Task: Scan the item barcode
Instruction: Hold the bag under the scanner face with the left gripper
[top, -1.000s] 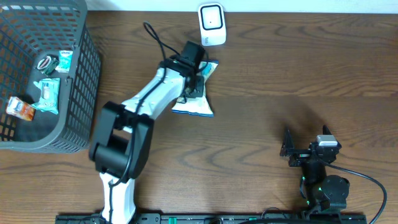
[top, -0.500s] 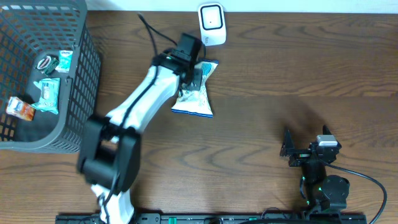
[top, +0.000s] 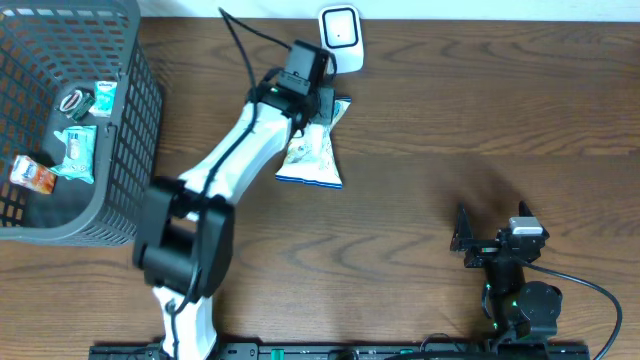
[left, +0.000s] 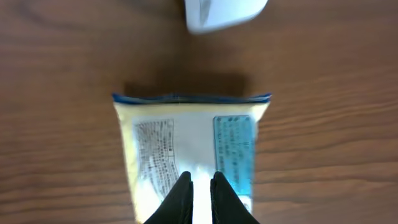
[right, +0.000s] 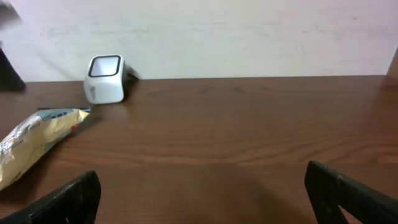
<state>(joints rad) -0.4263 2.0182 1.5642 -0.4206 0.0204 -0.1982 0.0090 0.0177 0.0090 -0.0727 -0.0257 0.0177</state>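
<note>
Grey mesh basket on dark wooden table, well apart from left claw, off to its left. Inside: white-and-teal packet, orange packet, small teal packet, ringed item.

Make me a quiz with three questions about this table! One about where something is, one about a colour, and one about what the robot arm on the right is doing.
1. Where is the white scanner?
A. on the floor
B. on the table, just past the snack bag
C. on a shelf

2. What colour is the basket?
A. red
B. yellow
C. grey

3. The right end effector is:
A. open and empty
B. shut on a cup
C. shut on a pen

Answers:
1. B, since the overhead view shows it at the table's far edge, right beyond the bag.
2. C, since its mesh walls are dark grey.
3. A, since its fingers stand wide apart with only bare table between them.
</note>
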